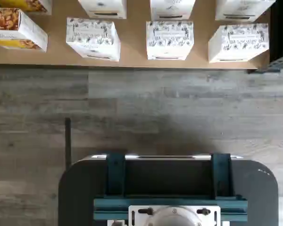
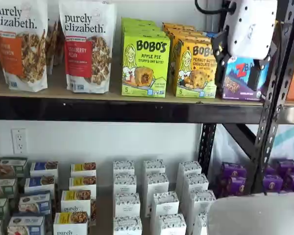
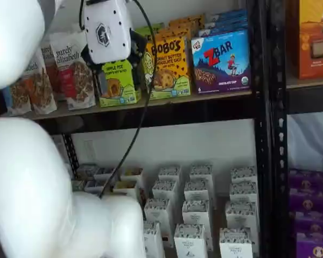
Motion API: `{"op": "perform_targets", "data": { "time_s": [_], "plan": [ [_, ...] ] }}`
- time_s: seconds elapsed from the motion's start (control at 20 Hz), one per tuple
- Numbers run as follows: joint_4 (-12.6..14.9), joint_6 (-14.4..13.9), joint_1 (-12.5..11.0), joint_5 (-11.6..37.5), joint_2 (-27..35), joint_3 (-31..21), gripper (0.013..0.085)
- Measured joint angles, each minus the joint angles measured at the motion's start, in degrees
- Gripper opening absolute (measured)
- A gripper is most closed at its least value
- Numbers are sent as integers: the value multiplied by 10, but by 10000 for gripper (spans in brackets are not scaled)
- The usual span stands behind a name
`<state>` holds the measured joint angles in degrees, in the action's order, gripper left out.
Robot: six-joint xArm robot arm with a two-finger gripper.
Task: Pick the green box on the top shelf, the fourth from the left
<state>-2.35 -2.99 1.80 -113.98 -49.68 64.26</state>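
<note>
While the green box [image 2: 145,63] stands upright at the front edge of the top shelf [image 2: 112,108], the tool [image 2: 245,58] hangs to its right in front of the blue ZBar box [image 2: 240,78], holding nothing. Only its white body and dark finger parts show in both shelf views, so I cannot see the gap between the fingers directly; by every sign they stand at their widest. Two granola bags [image 2: 85,46] show whole on the green box's left, and one yellow-orange Bobo's box [image 2: 196,68] stands just beside it on the right, with more cartons lined up behind each front one. A narrow slit of room separates the green box from each neighbour. Below, the lower shelf carries rows of white patterned cartons [image 2: 154,183]; the wrist view shows six of them [image 1: 170,40] near that board's edge, with bare grey floor [image 1: 141,103] beyond it.
</note>
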Motion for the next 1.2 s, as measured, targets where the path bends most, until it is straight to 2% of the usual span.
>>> {"op": "perform_targets", "data": {
  "time_s": [0.1, 0.15, 0.5, 0.75, 1.2],
  "plan": [
    [-51, 26, -48, 15, -11, -11, 850],
    [-59, 31, -54, 18, -13, -12, 850],
    [-56, 30, -51, 22, -13, -12, 850],
    [-43, 4, -17, 49, -16, -19, 850],
    [-17, -78, 78, 95, 16, -12, 850]
  ]
}}
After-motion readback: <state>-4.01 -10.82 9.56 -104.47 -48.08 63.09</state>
